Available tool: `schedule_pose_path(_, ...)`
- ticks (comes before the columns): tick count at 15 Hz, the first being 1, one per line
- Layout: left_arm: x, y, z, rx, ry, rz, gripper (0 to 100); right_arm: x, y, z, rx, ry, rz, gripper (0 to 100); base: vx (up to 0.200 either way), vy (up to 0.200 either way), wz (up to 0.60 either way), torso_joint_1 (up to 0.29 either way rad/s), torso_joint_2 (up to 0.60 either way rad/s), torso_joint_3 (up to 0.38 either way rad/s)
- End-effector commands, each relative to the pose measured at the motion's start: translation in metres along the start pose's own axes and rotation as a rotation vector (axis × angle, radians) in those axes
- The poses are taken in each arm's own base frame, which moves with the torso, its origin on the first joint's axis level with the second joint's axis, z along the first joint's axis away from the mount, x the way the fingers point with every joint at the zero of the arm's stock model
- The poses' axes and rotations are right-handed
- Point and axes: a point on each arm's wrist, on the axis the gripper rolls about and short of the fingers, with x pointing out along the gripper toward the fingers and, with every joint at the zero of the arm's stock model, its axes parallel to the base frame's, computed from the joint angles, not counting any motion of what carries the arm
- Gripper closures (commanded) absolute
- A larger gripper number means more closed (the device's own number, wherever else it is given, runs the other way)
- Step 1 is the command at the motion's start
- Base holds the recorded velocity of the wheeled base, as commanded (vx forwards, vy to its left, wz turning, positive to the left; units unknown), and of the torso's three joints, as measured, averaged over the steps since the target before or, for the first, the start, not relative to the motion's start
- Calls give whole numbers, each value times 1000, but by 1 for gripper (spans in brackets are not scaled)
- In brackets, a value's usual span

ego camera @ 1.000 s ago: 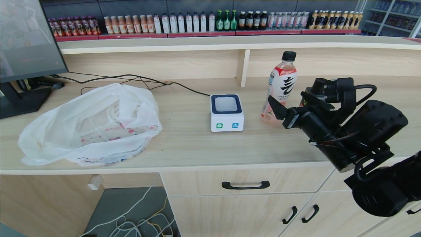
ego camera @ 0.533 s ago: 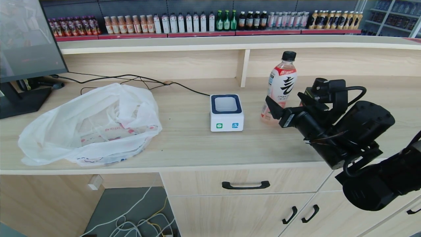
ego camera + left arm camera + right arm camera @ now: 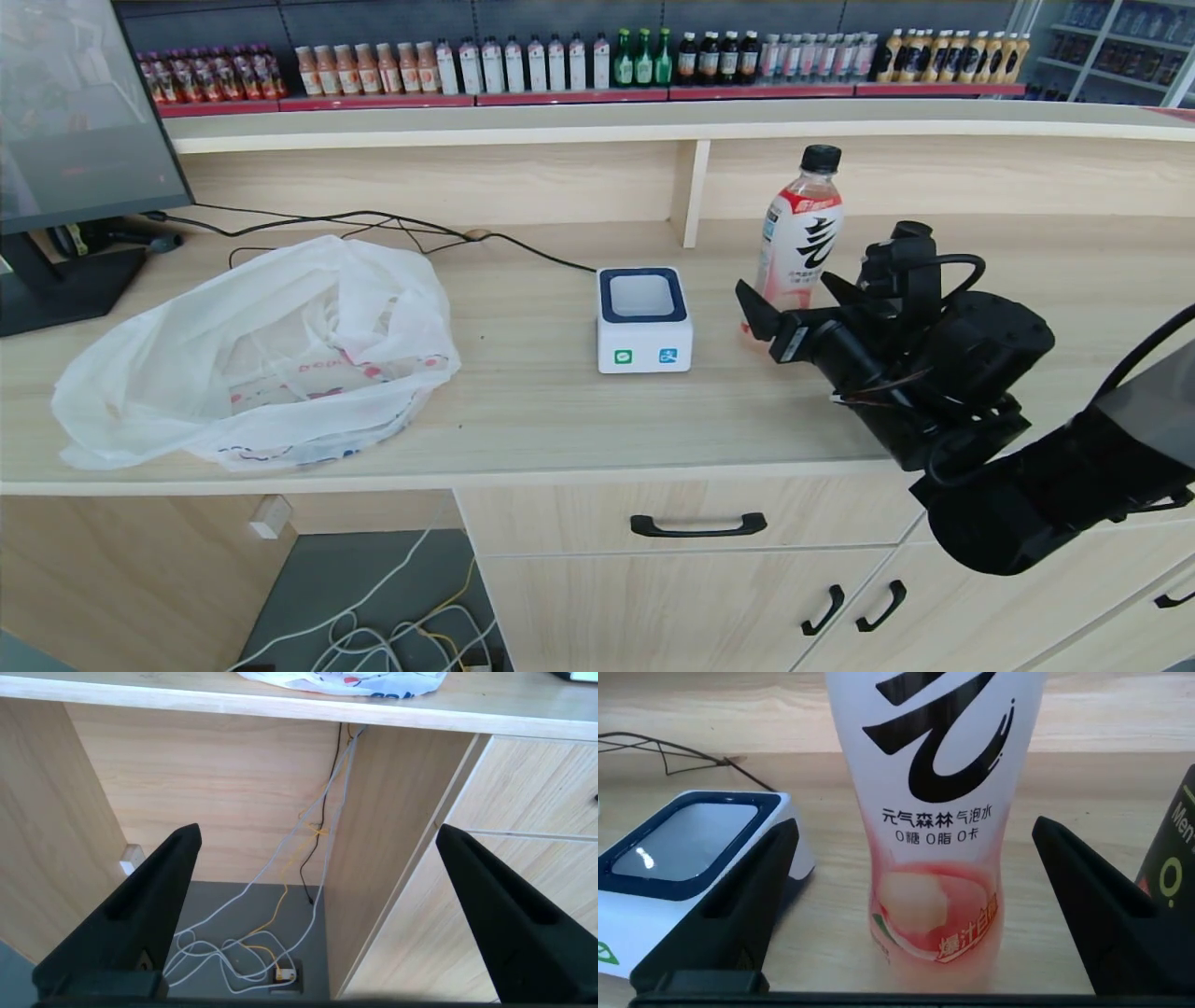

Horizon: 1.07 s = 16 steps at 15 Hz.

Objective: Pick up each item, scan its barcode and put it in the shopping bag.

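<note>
Bottle stands on counter inside wide-open right gripper; bag lies open, left gripper is empty.
Head view: shopping bag (image 3: pixel 252 355) slumped open on counter (image 3: pixel 523 411), left of scanner (image 3: pixel 643 318), contents unclear. Bottle (image 3: pixel 795 245) upright just right of scanner, right gripper (image 3: pixel 792 301) at its base.
Left wrist view: left gripper (image 3: pixel 318 924) spread wide, holding nothing, facing cables (image 3: pixel 252 943) under counter.
Right wrist view: fingers (image 3: pixel 719 924) released, far apart, bottle centred in the gap, no touch visible.

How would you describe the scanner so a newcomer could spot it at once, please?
Look at the wooden counter, midway between the white bag and the pink bottle. The scanner is the small white cube, alone in having a blue-framed window on top.
</note>
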Motion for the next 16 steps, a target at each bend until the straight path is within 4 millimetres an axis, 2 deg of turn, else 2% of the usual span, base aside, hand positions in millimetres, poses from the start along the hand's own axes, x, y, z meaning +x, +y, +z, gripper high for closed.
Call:
schedule_pose_path(1,0,0,0,0,0,0,0,5,-3,-6,-4,5,-9,0,0,0,0,0,0,0)
schedule_pose_path(8,0,0,0,0,0,0,0,28,-12,3,-5,-37,-37,0,0,0,0,0,0,0)
schedule_pose_path(16,0,0,0,0,0,0,0,40,-13,8,-11,-18,-43,0,0,0,0,0,0,0)
